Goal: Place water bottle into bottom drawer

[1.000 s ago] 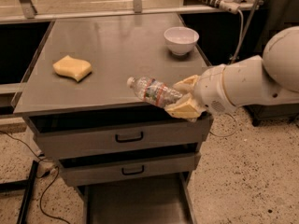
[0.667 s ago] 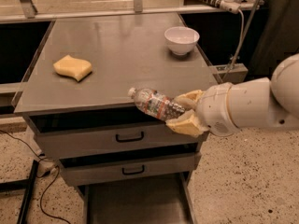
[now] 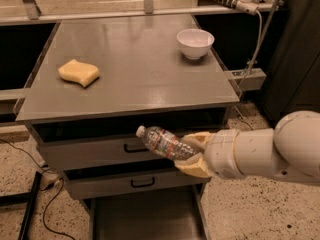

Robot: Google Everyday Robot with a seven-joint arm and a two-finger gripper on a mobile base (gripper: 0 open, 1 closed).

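The water bottle (image 3: 163,142) is clear ridged plastic with a white cap pointing up-left. It lies nearly level in my gripper (image 3: 191,154), whose yellowish fingers (image 3: 195,167) are shut on its base end. The gripper holds it in the air in front of the upper drawer front, below the table's front edge. The bottom drawer (image 3: 145,219) is pulled out as a grey flat-floored tray at the bottom of the view, below and slightly left of the bottle. My white arm (image 3: 265,151) comes in from the right.
A yellow sponge (image 3: 79,72) lies on the left of the grey tabletop (image 3: 135,69). A white bowl (image 3: 195,43) stands at its back right. Two drawer fronts with black handles (image 3: 142,183) sit under the top. Black cables (image 3: 30,204) lie on the floor at left.
My gripper has come down with the bottle from the tabletop's front edge to in front of the upper drawer. The bottle stays gripped and nearly level.
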